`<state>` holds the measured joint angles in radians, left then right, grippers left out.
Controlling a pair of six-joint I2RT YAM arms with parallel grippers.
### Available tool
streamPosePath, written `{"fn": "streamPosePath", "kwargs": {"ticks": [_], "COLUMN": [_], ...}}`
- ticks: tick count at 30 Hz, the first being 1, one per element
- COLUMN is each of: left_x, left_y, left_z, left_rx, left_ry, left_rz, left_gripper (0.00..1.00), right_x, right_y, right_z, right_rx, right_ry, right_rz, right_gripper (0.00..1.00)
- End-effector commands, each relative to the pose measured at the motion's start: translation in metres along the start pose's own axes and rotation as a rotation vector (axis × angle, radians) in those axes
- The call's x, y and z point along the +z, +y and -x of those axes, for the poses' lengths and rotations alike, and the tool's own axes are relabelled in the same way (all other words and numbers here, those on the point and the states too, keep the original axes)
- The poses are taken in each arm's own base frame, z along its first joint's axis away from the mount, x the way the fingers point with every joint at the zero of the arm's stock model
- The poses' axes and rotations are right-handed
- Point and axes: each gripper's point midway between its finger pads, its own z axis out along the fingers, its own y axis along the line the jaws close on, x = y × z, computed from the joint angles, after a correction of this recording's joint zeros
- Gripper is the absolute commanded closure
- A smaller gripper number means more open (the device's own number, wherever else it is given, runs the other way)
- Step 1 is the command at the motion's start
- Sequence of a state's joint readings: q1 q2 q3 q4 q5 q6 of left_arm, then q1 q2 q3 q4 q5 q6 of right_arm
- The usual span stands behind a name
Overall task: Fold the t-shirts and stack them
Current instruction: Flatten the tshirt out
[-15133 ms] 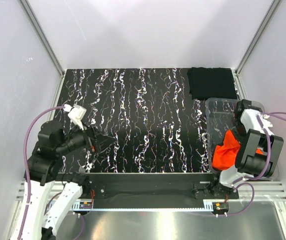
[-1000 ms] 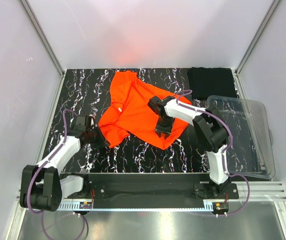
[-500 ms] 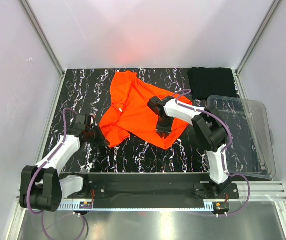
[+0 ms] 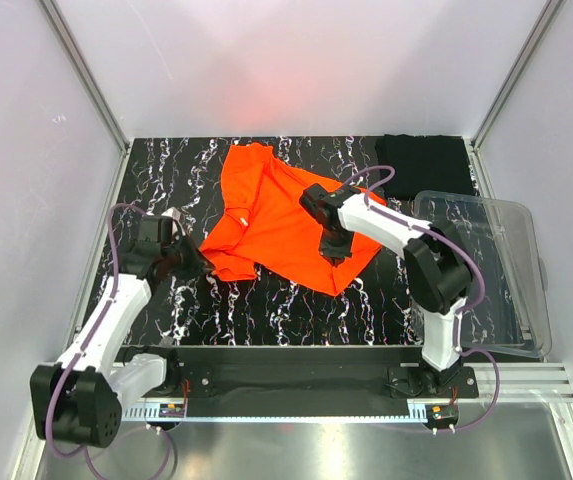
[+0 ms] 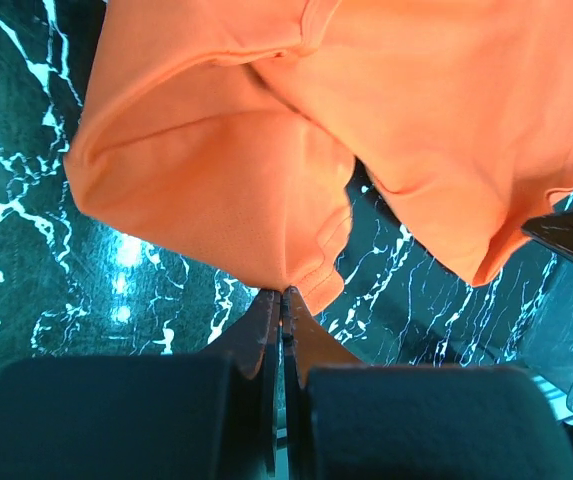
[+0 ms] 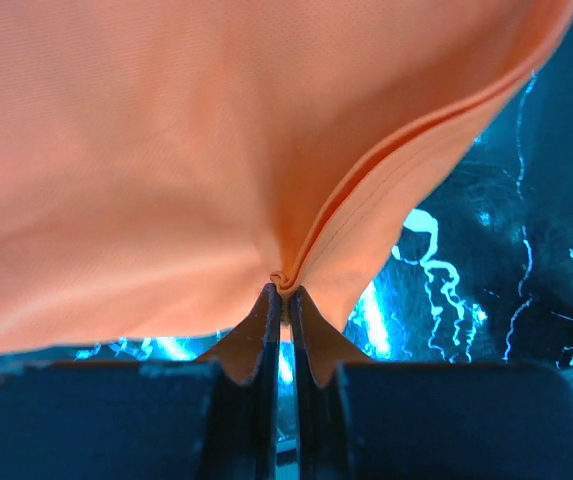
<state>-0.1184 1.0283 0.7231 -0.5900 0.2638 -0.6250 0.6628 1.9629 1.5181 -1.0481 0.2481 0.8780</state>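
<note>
The orange-red t-shirt [image 4: 266,215] lies rumpled across the middle of the black marbled table [image 4: 266,300]. At its left edge my left gripper [image 4: 198,262] is shut on a pinch of the cloth, the t-shirt [image 5: 266,150] bunching from the closed tips [image 5: 283,295] in the left wrist view. My right gripper [image 4: 334,247] is shut on a fold near the shirt's right hem; the right wrist view shows the t-shirt [image 6: 166,150] pinched at the tips [image 6: 284,288]. A black t-shirt [image 4: 424,166] lies folded at the far right corner.
A clear plastic bin [image 4: 491,270] stands upright at the right edge of the table. White enclosure walls with metal posts [image 4: 86,80] close in the left, right and far sides. The arm bases [image 4: 296,375] sit along the near edge.
The right gripper closed on the shirt's right fold. The left gripper came down and closed on the left edge.
</note>
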Motion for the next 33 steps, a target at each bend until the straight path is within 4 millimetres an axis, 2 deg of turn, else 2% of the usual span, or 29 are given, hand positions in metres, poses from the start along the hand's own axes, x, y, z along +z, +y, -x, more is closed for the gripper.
{"fn": "streamPosePath", "kwargs": {"ticks": [1, 4, 7, 9, 10, 12, 13, 14, 15, 16, 17, 18, 19, 20, 21, 22, 24, 25, 26, 27, 28, 29, 30, 31, 32, 33], "left_x": [-0.023, -0.036, -0.053, -0.067, -0.073, -0.095, -0.103, -0.126, -0.131, -0.143, -0.172, -0.178, -0.191, -0.224, -0.236, -0.270, -0.304, -0.339, -0.357, -0.376, -0.408, -0.422, -0.436, -0.447, -0.467, -0.479], "left_y": [-0.012, -0.013, -0.015, -0.025, -0.028, -0.047, -0.052, -0.070, -0.074, -0.083, -0.105, -0.112, -0.122, -0.147, -0.157, -0.177, -0.192, -0.203, -0.205, -0.208, -0.210, -0.207, -0.207, -0.203, -0.196, -0.196], "left_z": [0.018, 0.020, 0.025, 0.036, 0.038, 0.059, 0.065, 0.085, 0.097, 0.107, 0.125, 0.136, 0.143, 0.155, 0.161, 0.166, 0.170, 0.169, 0.168, 0.165, 0.156, 0.153, 0.147, 0.143, 0.132, 0.126], "left_rx": [0.023, 0.033, 0.050, 0.063, 0.069, 0.104, 0.119, 0.145, 0.173, 0.196, 0.228, 0.251, 0.275, 0.331, 0.348, 0.377, 0.426, 0.449, 0.479, 0.499, 0.517, 0.537, 0.547, 0.546, 0.550, 0.564], "left_ry": [-0.093, -0.119, -0.144, -0.179, -0.185, -0.249, -0.267, -0.339, -0.361, -0.392, -0.467, -0.488, -0.516, -0.597, -0.623, -0.701, -0.786, -0.863, -0.915, -0.961, -1.030, -1.072, -1.104, -1.132, -1.184, -1.214], "left_rz": [-0.015, -0.007, 0.008, -0.002, -0.003, -0.030, -0.029, -0.059, -0.039, -0.051, -0.093, -0.087, -0.106, -0.161, -0.181, -0.241, -0.279, -0.325, -0.330, -0.350, -0.392, -0.391, -0.409, -0.417, -0.434, -0.460], "left_gripper": [1.00, 1.00, 1.00, 1.00, 1.00, 1.00, 1.00, 1.00, 1.00, 1.00, 1.00, 1.00, 1.00, 1.00, 1.00, 1.00, 1.00, 1.00, 1.00, 1.00, 1.00, 1.00, 1.00, 1.00, 1.00, 1.00], "right_x": [-0.031, -0.038, -0.056, -0.069, -0.087, -0.109, -0.133, -0.147, -0.161, -0.189, -0.203, -0.216, -0.245, -0.260, -0.280, -0.299, -0.324, -0.342, -0.356, -0.358, -0.377, -0.391, -0.393, -0.407, -0.418, -0.424], "right_y": [-0.005, -0.009, -0.012, -0.019, -0.022, -0.027, -0.032, -0.035, -0.039, -0.047, -0.053, -0.060, -0.070, -0.073, -0.080, -0.090, -0.098, -0.110, -0.107, -0.110, -0.119, -0.122, -0.125, -0.138, -0.138, -0.142], "right_z": [0.015, 0.014, 0.017, 0.026, 0.033, 0.045, 0.053, 0.059, 0.063, 0.070, 0.075, 0.079, 0.083, 0.084, 0.086, 0.084, 0.081, 0.076, 0.074, 0.070, 0.057, 0.055, 0.050, 0.041, 0.032, 0.026], "right_rx": [-0.001, 0.001, -0.003, 0.019, 0.031, 0.032, 0.015, 0.007, 0.000, -0.007, -0.001, -0.004, 0.016, 0.016, 0.005, 0.011, -0.035, -0.042, -0.069, -0.123, -0.153, -0.160, -0.176, -0.164, -0.187, -0.191], "right_ry": [-0.084, -0.093, -0.125, -0.177, -0.222, -0.294, -0.347, -0.388, -0.422, -0.485, -0.523, -0.558, -0.616, -0.645, -0.688, -0.731, -0.797, -0.846, -0.884, -0.913, -0.958, -1.010, -1.026, -1.069, -1.083, -1.090], "right_rz": [0.031, 0.045, 0.085, 0.095, 0.129, 0.156, 0.197, 0.218, 0.239, 0.283, 0.299, 0.314, 0.369, 0.403, 0.437, 0.477, 0.542, 0.589, 0.655, 0.662, 0.744, 0.793, 0.813, 0.862, 0.925, 0.958], "right_gripper": [0.90, 0.88, 0.92, 1.00, 1.00, 1.00, 1.00, 1.00, 1.00, 1.00, 1.00, 1.00, 1.00, 1.00, 1.00, 1.00, 1.00, 1.00, 1.00, 1.00, 1.00, 1.00, 1.00, 1.00, 1.00, 1.00]}}
